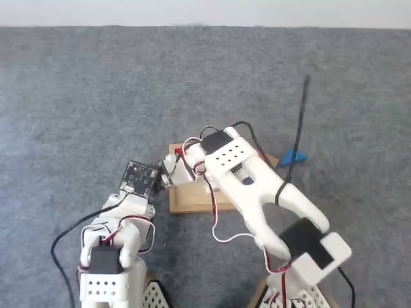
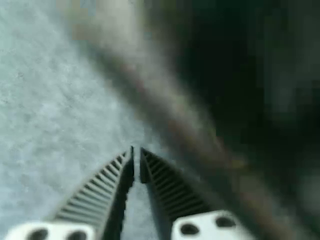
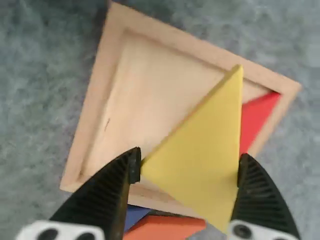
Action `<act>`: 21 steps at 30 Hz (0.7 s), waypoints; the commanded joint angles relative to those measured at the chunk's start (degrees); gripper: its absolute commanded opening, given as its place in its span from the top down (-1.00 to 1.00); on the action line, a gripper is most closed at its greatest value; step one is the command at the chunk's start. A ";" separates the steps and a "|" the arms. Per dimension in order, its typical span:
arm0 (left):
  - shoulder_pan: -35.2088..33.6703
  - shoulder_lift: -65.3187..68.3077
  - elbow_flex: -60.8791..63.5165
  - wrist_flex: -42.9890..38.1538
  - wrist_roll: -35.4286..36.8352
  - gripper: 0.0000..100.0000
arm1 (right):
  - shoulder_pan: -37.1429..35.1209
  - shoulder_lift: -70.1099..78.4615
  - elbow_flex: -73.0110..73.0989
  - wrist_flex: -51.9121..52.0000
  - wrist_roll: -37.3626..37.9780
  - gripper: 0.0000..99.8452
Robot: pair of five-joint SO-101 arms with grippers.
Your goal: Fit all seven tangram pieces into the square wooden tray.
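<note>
One yellow triangle [image 3: 200,160] in right end effector [image 3: 189,164], one wooden tray [image 3: 95,120]

Before you, a grey felt-like table covering [image 1: 96,96] across most of the frame, a pale plain wall strip [image 1: 205,11] along the upper edge, even light.

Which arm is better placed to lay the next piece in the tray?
Right. The right gripper holds the yellow triangle over the wooden tray; the left gripper is shut, empty, over carpet.
</note>
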 commanded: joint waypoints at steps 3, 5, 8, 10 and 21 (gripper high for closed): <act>-0.26 -1.32 -0.40 0.26 -0.70 0.96 | -1.89 0.84 -3.16 -0.40 10.37 0.49; -0.26 -1.32 -0.40 0.26 -0.70 0.96 | -2.24 1.01 -3.34 -0.57 11.60 0.49; -0.26 -1.32 -0.40 0.26 -0.70 0.96 | -2.77 1.19 -3.25 -0.66 18.11 0.49; -0.26 -1.32 -0.40 0.26 -0.70 0.96 | -2.95 1.19 -3.16 -0.57 20.48 0.49; -0.26 -1.32 -0.40 0.26 -0.70 0.96 | -3.03 6.11 -3.52 -0.40 32.97 0.52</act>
